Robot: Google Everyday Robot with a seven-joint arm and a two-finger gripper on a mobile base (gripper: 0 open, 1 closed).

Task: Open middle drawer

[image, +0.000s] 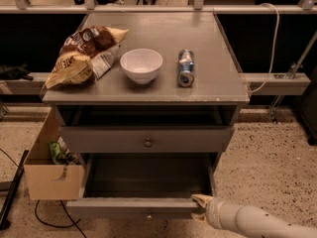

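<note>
The middle drawer is grey, with a long low front and a small round knob at its centre. It stands pulled far out, and its inside looks empty. My gripper comes in from the lower right on a white arm. It is at the right end of the drawer's front. One tan fingertip lies over the front's top edge and the other sits below it, and the gripper is opening.
Above is a closed taller drawer with a bigger knob. The cabinet top carries a chip bag, a white bowl and a lying can. A cardboard box stands at the left on the speckled floor.
</note>
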